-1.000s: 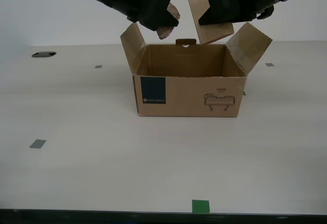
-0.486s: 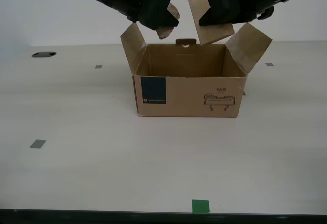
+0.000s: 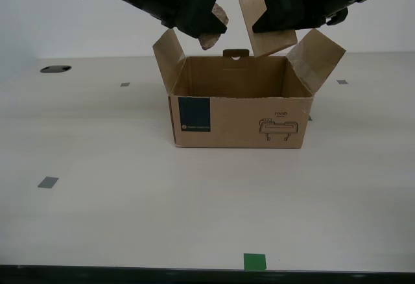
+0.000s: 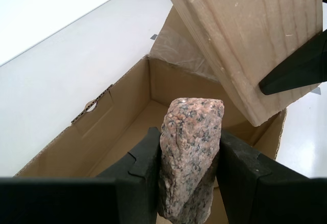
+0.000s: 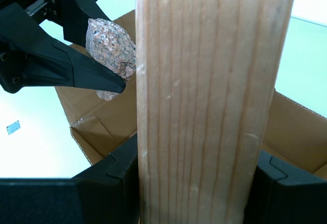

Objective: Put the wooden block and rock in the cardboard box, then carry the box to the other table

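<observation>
The open cardboard box (image 3: 240, 118) stands on the off-white table (image 3: 130, 206) with its flaps up. My second gripper (image 3: 207, 30) hangs over the box end at the exterior view's left, shut on the pinkish rock (image 3: 216, 27), which the second wrist view shows as the rock (image 4: 190, 152) held above the box's bare floor (image 4: 102, 142). My first gripper (image 3: 275, 21) is over the end at the exterior view's right, shut on the tilted wooden block (image 3: 248, 8). In the first wrist view the block (image 5: 204, 96) fills the middle, with the rock (image 5: 112, 55) beside it.
A dark round hole (image 3: 56, 69) lies at the far side on the exterior view's left. Grey tape squares (image 3: 48, 182) and a green square (image 3: 255, 261) mark the tabletop around the box. A white wall rises behind the table.
</observation>
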Tool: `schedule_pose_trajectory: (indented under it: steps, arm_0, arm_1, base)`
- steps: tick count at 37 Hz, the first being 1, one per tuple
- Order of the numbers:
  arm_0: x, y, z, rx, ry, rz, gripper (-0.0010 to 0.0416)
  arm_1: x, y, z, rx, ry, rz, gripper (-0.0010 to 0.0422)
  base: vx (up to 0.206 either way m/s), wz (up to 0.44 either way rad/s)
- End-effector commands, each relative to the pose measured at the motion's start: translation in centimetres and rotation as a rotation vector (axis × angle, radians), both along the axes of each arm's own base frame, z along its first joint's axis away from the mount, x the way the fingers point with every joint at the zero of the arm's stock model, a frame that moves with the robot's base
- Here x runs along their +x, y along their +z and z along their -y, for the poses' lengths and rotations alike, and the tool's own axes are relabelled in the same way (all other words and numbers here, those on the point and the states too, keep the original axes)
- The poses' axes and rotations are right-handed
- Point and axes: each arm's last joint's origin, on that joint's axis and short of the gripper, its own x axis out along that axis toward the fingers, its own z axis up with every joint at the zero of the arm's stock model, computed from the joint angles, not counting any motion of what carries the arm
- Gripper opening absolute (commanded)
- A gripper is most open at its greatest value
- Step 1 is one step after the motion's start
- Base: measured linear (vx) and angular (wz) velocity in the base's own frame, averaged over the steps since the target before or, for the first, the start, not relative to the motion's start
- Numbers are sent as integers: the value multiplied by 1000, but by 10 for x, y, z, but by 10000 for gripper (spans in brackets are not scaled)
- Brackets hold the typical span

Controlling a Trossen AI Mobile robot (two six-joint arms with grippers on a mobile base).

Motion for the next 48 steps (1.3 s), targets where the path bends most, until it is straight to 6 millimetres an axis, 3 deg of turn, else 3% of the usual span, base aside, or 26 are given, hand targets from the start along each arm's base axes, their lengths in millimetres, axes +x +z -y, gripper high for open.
schedule_pose_trajectory:
  steps: [1, 15, 20, 32, 48]
  arm_0:
    - [0, 1, 0, 6, 4, 7, 2]
    - [0, 1, 0, 0, 8, 13, 4]
    - [0, 1, 0, 0, 8, 12, 26]
    - [0, 1, 0, -2, 3, 14, 139]
    - [0, 1, 0, -4, -3, 14, 333]
  arm_1:
    - [0, 1, 1, -4, -7, 8, 3]
    - [0, 1, 1, -5, -6, 8, 114]
    - [0, 1, 1, -5, -6, 8, 154]
    - [0, 1, 1, -5, -5, 9, 225]
    - [1, 1, 0, 6, 39, 8, 277]
  base:
    - [0, 0]
    - [0, 0]
    - [0, 0]
    - [0, 0]
    - [0, 0]
